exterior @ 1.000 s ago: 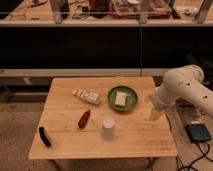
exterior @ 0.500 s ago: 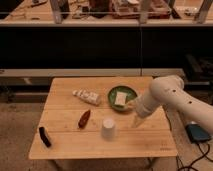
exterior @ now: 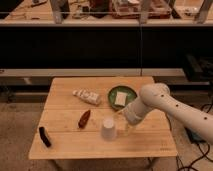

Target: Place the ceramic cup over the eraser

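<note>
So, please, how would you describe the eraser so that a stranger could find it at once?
In the camera view, look at the wooden table, then its near left corner, far from the gripper, which hangs just right of the ceramic cup. The eraser lies there alone: a small black oblong block, darker and nearer the edge than the reddish-brown spindle-shaped object.

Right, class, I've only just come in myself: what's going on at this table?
A white robot arm stretches in from the right over the wooden table. Its pincer is open, holds nothing, and hangs close to the right of the small white ceramic cup, which stands near the front middle. The small black oblong eraser lies uncovered at the front left, well apart from the cup.
</note>
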You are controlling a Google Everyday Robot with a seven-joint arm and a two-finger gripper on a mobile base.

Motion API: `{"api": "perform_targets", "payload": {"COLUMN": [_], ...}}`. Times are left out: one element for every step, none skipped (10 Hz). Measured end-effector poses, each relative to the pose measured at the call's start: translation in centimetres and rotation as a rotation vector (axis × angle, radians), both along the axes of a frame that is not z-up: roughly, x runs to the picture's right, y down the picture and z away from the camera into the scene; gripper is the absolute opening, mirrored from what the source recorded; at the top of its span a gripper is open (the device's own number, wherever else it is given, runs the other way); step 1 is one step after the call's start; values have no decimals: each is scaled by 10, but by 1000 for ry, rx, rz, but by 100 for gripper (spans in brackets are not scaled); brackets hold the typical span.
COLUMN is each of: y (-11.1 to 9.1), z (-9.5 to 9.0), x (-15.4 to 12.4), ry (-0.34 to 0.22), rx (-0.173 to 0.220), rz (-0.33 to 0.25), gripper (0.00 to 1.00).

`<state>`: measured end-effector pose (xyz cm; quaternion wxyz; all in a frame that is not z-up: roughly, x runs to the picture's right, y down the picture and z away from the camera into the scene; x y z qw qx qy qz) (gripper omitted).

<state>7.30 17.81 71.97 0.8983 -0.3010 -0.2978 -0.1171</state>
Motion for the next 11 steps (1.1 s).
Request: {"api": "perform_targets", "payload": {"y": [-1,-6,-8,-12,-14,-15,-14,-11,-6,-2,2], "z": [3,6,9,12,15,17,18,19,20,21,24], "x": [-7,-15,-19,-24,-30,-36,-40,-44,-48,-48,-49], "ry": [-17,-33,-41,-48,-55,-63,-71,-79,-89,-93,-95], "rx": [2,11,18,29,37,40,38,26,9,-3,-14], "rz": [4,13,16,19,20,17,14,10,2,-4,-11], "gripper": [65,65,65,65,65,65,65,65,65,65,65]}}
